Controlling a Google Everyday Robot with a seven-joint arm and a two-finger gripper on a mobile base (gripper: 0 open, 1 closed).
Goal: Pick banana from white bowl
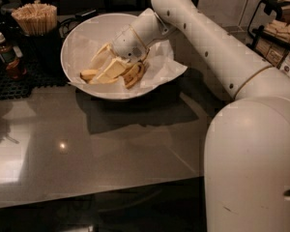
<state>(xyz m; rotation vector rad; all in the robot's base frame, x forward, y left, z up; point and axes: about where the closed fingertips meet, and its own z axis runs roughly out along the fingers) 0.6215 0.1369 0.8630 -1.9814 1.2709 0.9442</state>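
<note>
The white bowl sits tilted at the back of the dark counter, lined with crumpled white paper. A banana, yellow with brown patches, lies low in the bowl toward its front. My gripper reaches down into the bowl from the right, right at the banana and touching or nearly touching it. The white arm runs back to the right and hides the bowl's right rim.
A dark cup of wooden stir sticks and a small brown bottle stand on a black mat left of the bowl. A rack of packets is at the far right. The robot's white body fills the lower right.
</note>
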